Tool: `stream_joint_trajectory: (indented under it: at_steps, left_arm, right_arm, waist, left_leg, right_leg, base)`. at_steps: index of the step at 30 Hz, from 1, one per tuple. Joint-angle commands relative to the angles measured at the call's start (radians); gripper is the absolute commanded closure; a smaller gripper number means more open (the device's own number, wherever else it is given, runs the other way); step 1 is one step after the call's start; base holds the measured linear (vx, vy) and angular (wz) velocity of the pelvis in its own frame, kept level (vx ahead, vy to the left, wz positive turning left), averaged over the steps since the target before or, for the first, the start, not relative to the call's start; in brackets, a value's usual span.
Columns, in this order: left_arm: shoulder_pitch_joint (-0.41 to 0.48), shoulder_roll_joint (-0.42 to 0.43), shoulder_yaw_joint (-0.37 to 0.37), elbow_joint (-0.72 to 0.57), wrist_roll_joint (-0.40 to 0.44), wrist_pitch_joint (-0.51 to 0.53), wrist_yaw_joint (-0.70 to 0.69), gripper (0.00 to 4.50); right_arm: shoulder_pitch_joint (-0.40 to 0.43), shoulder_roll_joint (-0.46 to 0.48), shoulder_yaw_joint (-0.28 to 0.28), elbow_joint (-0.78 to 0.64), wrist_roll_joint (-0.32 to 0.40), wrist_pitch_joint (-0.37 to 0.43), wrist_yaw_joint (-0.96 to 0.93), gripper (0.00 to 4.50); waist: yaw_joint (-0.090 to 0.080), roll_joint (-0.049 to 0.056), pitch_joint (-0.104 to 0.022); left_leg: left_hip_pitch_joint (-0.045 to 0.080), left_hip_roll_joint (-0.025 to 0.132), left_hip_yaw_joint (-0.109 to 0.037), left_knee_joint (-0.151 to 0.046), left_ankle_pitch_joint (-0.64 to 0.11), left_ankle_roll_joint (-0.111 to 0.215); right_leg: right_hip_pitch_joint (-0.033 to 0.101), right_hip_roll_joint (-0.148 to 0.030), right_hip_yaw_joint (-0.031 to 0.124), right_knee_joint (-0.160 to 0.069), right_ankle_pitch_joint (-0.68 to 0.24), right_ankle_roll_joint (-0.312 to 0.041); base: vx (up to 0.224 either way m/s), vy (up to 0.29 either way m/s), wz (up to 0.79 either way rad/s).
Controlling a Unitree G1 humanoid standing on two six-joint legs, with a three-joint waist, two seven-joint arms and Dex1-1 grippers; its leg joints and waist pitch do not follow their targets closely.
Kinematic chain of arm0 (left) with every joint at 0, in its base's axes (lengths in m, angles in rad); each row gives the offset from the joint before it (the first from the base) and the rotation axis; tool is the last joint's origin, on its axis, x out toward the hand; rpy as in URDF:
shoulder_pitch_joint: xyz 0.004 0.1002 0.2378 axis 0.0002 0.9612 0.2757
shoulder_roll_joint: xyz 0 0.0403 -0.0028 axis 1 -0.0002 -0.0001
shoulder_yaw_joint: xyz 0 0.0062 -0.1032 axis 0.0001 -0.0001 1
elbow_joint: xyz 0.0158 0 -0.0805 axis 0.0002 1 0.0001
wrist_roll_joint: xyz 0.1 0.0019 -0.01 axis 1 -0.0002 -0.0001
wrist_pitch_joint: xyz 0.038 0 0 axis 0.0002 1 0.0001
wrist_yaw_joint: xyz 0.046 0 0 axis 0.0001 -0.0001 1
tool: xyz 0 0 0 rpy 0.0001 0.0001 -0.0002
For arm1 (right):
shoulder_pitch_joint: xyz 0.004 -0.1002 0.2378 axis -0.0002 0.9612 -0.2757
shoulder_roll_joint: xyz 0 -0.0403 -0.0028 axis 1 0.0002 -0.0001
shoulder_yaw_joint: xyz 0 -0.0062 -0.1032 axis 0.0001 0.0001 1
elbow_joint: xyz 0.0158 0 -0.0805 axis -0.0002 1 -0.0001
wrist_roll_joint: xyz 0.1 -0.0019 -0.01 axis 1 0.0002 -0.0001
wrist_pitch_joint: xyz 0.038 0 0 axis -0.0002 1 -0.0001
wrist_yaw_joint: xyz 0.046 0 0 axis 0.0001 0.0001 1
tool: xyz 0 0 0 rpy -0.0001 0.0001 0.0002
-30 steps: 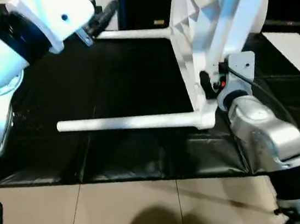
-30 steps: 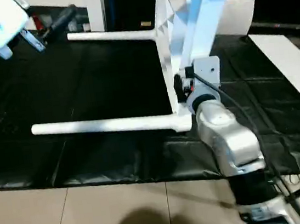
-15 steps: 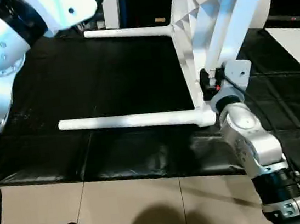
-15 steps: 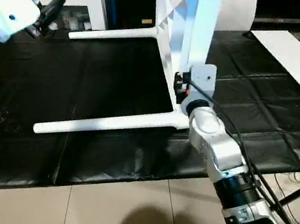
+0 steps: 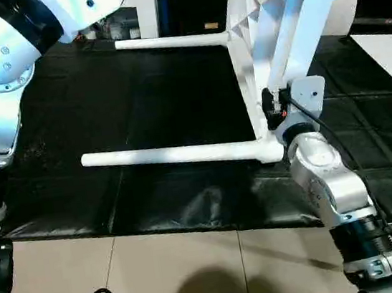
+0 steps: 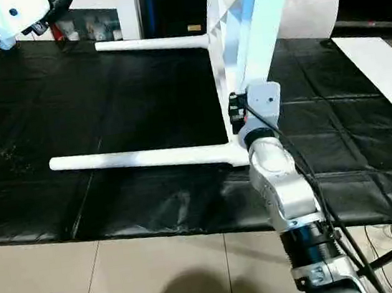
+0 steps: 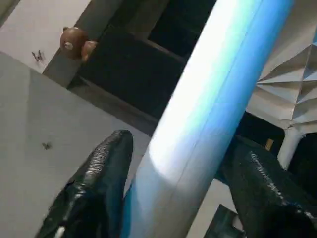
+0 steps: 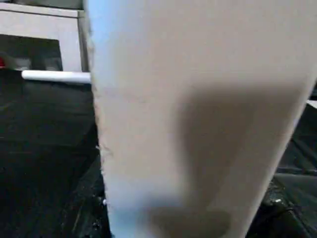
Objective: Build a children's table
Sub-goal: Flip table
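Leg [image 7: 198, 124] of the table [image 5: 245, 53] runs lengthwise between our left gripper's [image 7: 173, 193] fingers [image 7: 99, 183], which sit astride it; our right gripper's state we cannot tell.

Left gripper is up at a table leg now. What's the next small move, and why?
Probably close the left gripper on the table leg. In the left wrist view its jaws stand either side of that leg, apparently not yet clamped. The children's table rests on its side on the black mat, with the right gripper at the edge of the tabletop, so a firm hold should come first.
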Motion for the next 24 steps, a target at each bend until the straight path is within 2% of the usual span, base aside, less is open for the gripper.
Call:
stream_joint_trajectory:
  at_steps: [1,2,3,4,5,6,8,9,10,11,12,14,15,16,17,18,19,20,23,24]
  left_arm:
    - [0.024,-0.022,0.032,-0.005,-0.036,0.035,-0.015,1.75]
    - [0.031,-0.069,0.098,-0.009,-0.139,0.079,-0.003,1.92]
    - [0.031,-0.07,0.1,-0.009,-0.142,0.08,-0.002,1.92]
    - [0.04,-0.105,0.145,-0.015,-0.21,0.111,0.011,1.95]
    - [0.04,-0.105,0.146,-0.015,-0.211,0.112,0.012,1.96]
    - [0.046,-0.116,0.16,-0.019,-0.229,0.129,0.018,1.97]
    - [0.083,-0.126,0.196,-0.049,-0.264,0.185,0.026,1.98]
    - [0.11,-0.129,0.21,-0.069,-0.277,0.209,0.027,1.98]
    - [0.134,-0.132,0.22,-0.086,-0.287,0.227,0.029,2.0]
    - [0.137,-0.134,0.222,-0.088,-0.288,0.229,0.03,2.0]
    - [0.16,-0.144,0.236,-0.104,-0.3,0.246,0.035,2.03]
    - [0.185,-0.158,0.253,-0.12,-0.307,0.265,0.032,2.08]
    - [0.2,-0.165,0.26,-0.128,-0.309,0.278,0.032,2.08]
    - [0.235,-0.183,0.278,-0.148,-0.317,0.317,0.031,2.1]
    - [0.247,-0.188,0.283,-0.154,-0.319,0.332,0.031,2.1]
    - [0.256,-0.19,0.284,-0.159,-0.32,0.344,0.033,2.13]
    - [0.258,-0.191,0.284,-0.16,-0.32,0.348,0.033,2.17]
    - [0.267,-0.192,0.28,-0.163,-0.32,0.37,0.031,2.19]
    - [0.281,-0.182,0.264,-0.163,-0.32,0.42,0.034,2.24]
    - [0.281,-0.182,0.264,-0.16,-0.32,0.425,0.035,2.28]
  right_arm:
    - [-0.055,-0.075,0.007,-0.049,-0.073,0.016,0.041,2.53]
    - [-0.095,-0.157,0.026,-0.063,-0.105,0.032,0.11,2.53]
    - [-0.096,-0.16,0.027,-0.063,-0.106,0.032,0.113,2.53]
    - [-0.126,-0.218,0.035,-0.063,-0.126,0.038,0.16,2.57]
    - [-0.127,-0.22,0.035,-0.063,-0.127,0.038,0.161,2.6]
    - [-0.139,-0.24,0.032,-0.062,-0.131,0.038,0.174,2.62]
    - [-0.198,-0.315,0.004,-0.049,-0.117,0.06,0.23,2.63]
    - [-0.235,-0.354,-0.013,-0.039,-0.104,0.075,0.261,2.63]
    - [-0.266,-0.386,-0.026,-0.032,-0.092,0.088,0.29,2.64]
    - [-0.269,-0.389,-0.026,-0.032,-0.091,0.089,0.294,2.64]
    - [-0.299,-0.418,-0.032,-0.027,-0.085,0.098,0.331,2.65]
    - [-0.332,-0.447,-0.031,-0.024,-0.077,0.112,0.367,2.65]
    - [-0.352,-0.465,-0.027,-0.022,-0.069,0.122,0.399,2.65]
    - [-0.398,-0.512,-0.009,-0.023,-0.04,0.162,0.504,2.65]
    - [-0.413,-0.53,0.0,-0.025,-0.023,0.183,0.552,2.65]
    - [-0.423,-0.542,0.008,-0.027,-0.009,0.204,0.595,2.65]
    - [-0.427,-0.546,0.01,-0.028,-0.004,0.21,0.608,2.15]
    - [-0.443,-0.554,0.011,-0.036,0.041,0.262,0.664,2.03]
    - [-0.506,-0.564,-0.004,-0.025,0.152,0.359,0.802,1.96]
    - [-0.511,-0.566,-0.004,-0.021,0.157,0.361,0.813,1.66]
  waist:
    - [-0.001,0.017,-0.081]
    - [-0.002,0.018,-0.083]
    - [-0.002,0.018,-0.083]
    - [-0.004,0.011,-0.087]
    - [0.0,0.01,-0.088]
    - [-0.001,0.011,-0.082]
    - [0.004,0.015,-0.082]
    - [0.003,0.014,-0.083]
    - [0.006,0.016,-0.083]
    - [0.003,0.014,-0.08]
    - [0.006,0.016,-0.081]
    - [0.005,0.013,-0.079]
    - [0.007,0.014,-0.079]
    - [0.005,0.005,-0.08]
    - [0.003,0.005,-0.081]
    - [0.006,0.008,-0.077]
    - [0.006,0.007,-0.076]
    - [0.006,0.01,-0.073]
    - [0.007,0.011,-0.07]
    - [0.006,0.012,-0.069]
  left_leg:
    - [0.006,0.076,-0.032,-0.077,-0.124,-0.037]
    - [0.005,0.075,-0.029,-0.074,-0.098,-0.033]
    - [0.005,0.075,-0.029,-0.074,-0.098,-0.033]
    - [-0.001,0.069,-0.027,-0.069,-0.08,-0.018]
    - [-0.009,0.061,-0.022,-0.065,-0.047,0.006]
    - [-0.01,0.055,-0.016,-0.064,-0.042,0.029]
    - [-0.009,0.049,-0.012,-0.06,-0.044,0.047]
    - [-0.01,0.052,-0.013,-0.06,-0.042,0.05]
    - [-0.005,0.054,-0.012,-0.06,-0.045,0.061]
    - [-0.01,0.053,-0.013,-0.059,-0.045,0.066]
    - [-0.005,0.051,-0.01,-0.057,-0.059,0.07]
    - [-0.01,0.051,-0.014,-0.058,-0.061,0.074]
    - [-0.005,0.051,-0.012,-0.058,-0.066,0.076]
    - [-0.003,0.053,-0.013,-0.058,-0.073,0.078]
    - [-0.004,0.053,-0.014,-0.057,-0.073,0.079]
    - [-0.001,0.056,-0.014,-0.056,-0.082,0.086]
    - [-0.001,0.053,-0.013,-0.056,-0.087,0.09]
    - [-0.001,0.055,-0.014,-0.057,-0.101,0.089]
    - [0.01,0.054,-0.017,-0.056,-0.153,0.078]
    - [0.016,0.057,-0.02,-0.057,-0.172,0.07]
  right_leg:
    - [0.069,-0.115,0.093,-0.069,-0.255,-0.088]
    - [0.073,-0.115,0.093,-0.063,-0.225,-0.103]
    - [0.073,-0.115,0.093,-0.063,-0.225,-0.103]
    - [0.078,-0.11,0.093,-0.057,-0.197,-0.109]
    - [0.082,-0.111,0.094,-0.054,-0.169,-0.115]
    - [0.075,-0.108,0.094,-0.062,-0.19,-0.11]
    - [0.075,-0.107,0.092,-0.074,-0.271,-0.079]
    - [0.077,-0.104,0.088,-0.07,-0.288,-0.071]
    - [0.071,-0.1,0.087,-0.074,-0.3,-0.06]
    - [0.071,-0.098,0.086,-0.074,-0.307,-0.057]
    - [0.066,-0.096,0.084,-0.079,-0.334,-0.043]
    - [0.068,-0.095,0.078,-0.083,-0.373,-0.023]
    - [0.063,-0.093,0.078,-0.089,-0.387,-0.015]
    - [0.063,-0.094,0.079,-0.086,-0.397,-0.015]
    - [0.067,-0.093,0.077,-0.081,-0.39,-0.024]
    - [0.06,-0.094,0.078,-0.086,-0.404,-0.023]
    - [0.058,-0.093,0.078,-0.089,-0.414,-0.021]
    - [0.055,-0.095,0.076,-0.093,-0.439,-0.018]
    - [0.05,-0.096,0.071,-0.112,-0.536,0.003]
    - [0.046,-0.096,0.068,-0.114,-0.55,0.001]
  base:
    - [0.0,0.0,0.0]
    - [0.0,0.0,0.0]
    - [0.0,0.0,0.0]
    - [0.0,0.0,0.0]
    - [0.0,0.0,0.0]
    - [0.0,0.0,0.0]
    - [0.0,0.0,0.0]
    - [0.0,0.0,0.0]
    - [0.0,0.0,0.0]
    - [0.0,0.0,0.0]
    - [0.0,0.0,0.0]
    - [0.0,0.0,0.0]
    - [0.0,0.0,0.0]
    - [0.0,0.0,0.0]
    - [0.0,0.0,0.0]
    - [0.0,0.0,0.0]
    - [0.0,0.0,0.0]
    - [0.0,0.0,0.0]
    - [0.0,0.0,0.0]
    - [0.0,0.0,0.0]
